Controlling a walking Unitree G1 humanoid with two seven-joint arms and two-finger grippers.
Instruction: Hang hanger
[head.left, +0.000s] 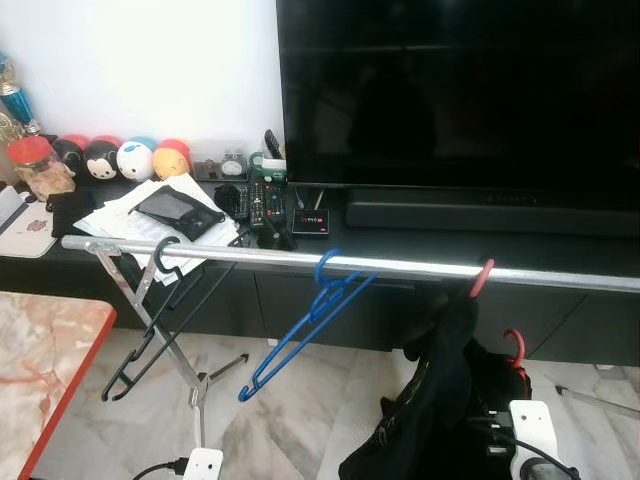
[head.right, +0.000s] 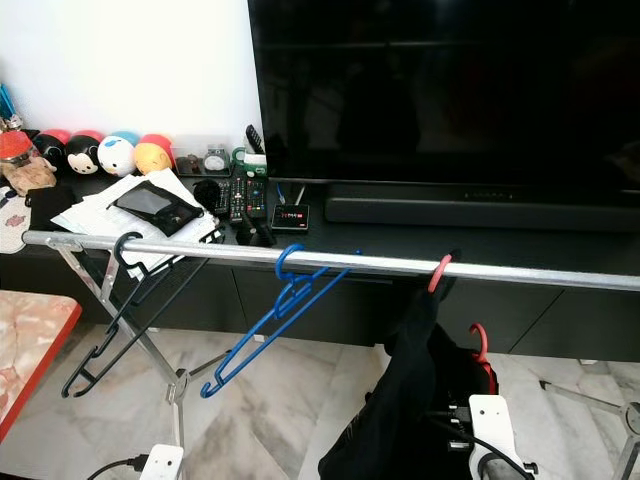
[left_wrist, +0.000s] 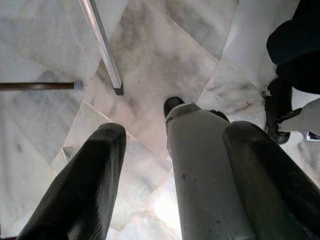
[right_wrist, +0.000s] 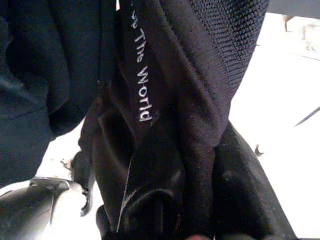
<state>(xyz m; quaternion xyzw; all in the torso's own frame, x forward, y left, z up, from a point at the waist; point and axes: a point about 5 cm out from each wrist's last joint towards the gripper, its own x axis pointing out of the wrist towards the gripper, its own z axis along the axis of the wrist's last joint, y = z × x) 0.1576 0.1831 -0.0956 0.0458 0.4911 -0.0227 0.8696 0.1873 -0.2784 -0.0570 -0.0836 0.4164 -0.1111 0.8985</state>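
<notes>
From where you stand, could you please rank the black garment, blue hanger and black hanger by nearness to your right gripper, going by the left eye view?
1. Black garment: beside the right gripper, between its fingers.
2. Blue hanger: mid-rail, to the left.
3. Black hanger: far left end of the rail.

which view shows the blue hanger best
The left eye view: the blue hanger shows whole, hooked on the metal rail and tilted. The right eye view shows it nearly as well. The wrist views look at floor and black cloth instead.
</notes>
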